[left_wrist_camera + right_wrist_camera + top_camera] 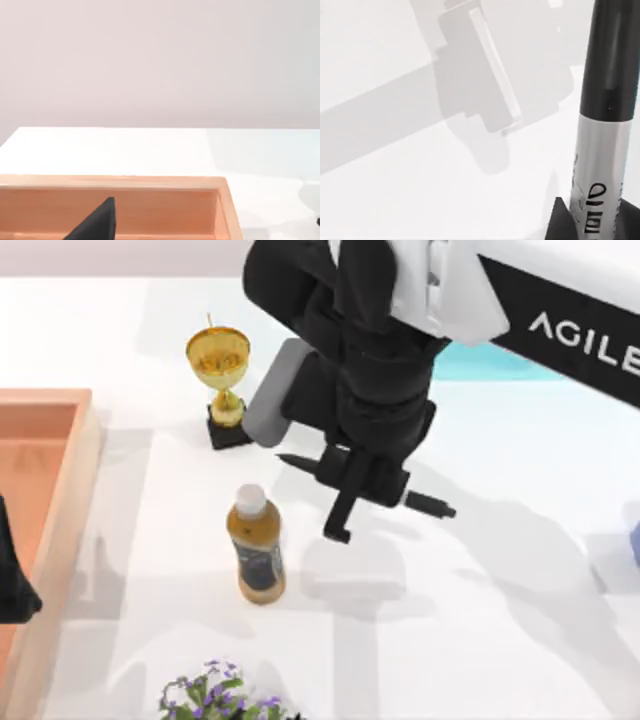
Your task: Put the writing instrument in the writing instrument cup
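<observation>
White table under a pale wall | my right gripper point(365, 485) clamped on the marker pen point(425, 504), lifted off the table, lying crosswise between my fingers | pickup done, cup drop left | pen: black cap, grey-white printed barrel | left gripper point(12, 585) parked over wooden tray point(60, 400), fingers unclear

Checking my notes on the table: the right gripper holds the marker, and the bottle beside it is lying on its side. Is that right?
Not quite. The bottle stands upright, cap up, as the top view shows. The rest holds: the right gripper holds the marker.
</observation>
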Robot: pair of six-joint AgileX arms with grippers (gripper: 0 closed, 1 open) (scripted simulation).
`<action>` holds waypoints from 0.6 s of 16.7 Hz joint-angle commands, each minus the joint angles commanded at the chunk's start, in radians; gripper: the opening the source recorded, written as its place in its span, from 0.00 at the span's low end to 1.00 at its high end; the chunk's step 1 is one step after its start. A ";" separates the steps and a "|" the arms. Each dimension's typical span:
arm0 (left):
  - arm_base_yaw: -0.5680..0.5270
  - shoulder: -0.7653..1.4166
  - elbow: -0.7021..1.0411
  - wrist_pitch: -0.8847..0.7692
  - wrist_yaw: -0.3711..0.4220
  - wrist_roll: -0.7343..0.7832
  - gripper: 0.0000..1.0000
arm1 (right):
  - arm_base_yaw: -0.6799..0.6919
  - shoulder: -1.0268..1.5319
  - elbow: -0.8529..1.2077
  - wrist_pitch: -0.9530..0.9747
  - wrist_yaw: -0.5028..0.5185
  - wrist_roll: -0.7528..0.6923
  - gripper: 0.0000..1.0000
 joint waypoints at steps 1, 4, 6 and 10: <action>0.000 0.000 0.000 0.000 0.000 0.000 1.00 | -0.010 -0.009 -0.008 0.010 -0.009 -0.005 0.00; 0.000 0.000 0.000 0.000 0.000 0.000 1.00 | -0.102 -0.091 -0.050 0.101 -0.101 -0.038 0.00; 0.000 0.000 0.000 0.000 0.000 0.000 1.00 | -0.214 -0.176 -0.088 0.213 -0.213 -0.070 0.00; 0.000 0.000 0.000 0.000 0.000 0.000 1.00 | -0.556 -0.333 -0.178 0.523 -0.553 -0.127 0.00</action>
